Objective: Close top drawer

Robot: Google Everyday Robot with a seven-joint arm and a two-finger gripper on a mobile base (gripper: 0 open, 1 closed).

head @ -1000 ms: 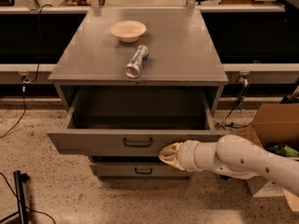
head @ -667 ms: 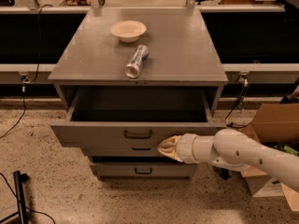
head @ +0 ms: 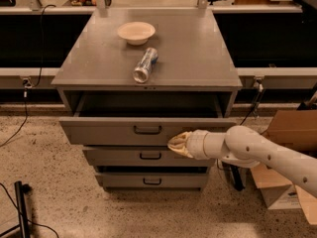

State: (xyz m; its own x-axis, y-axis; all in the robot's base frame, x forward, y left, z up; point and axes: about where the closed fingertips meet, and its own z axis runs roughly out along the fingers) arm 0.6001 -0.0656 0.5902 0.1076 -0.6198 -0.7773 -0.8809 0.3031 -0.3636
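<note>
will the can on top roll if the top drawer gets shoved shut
The can lies on its side on the flat cabinet top, so a jolt could start it rolling. It looks thin and light, likely easy to disturb. The gripper sits at the top drawer front, right of the handle; a gentle push seems safer.

No text, brand, number or sign could be read anywhere. A printed wrap was seen on the can [head: 145,64] lying on the cabinet top [head: 198,48], but its letters could not be made out. No marking could be read on the gripper [head: 177,144], which was held at the front of the top drawer [head: 109,131], right of its handle [head: 147,130].
</note>
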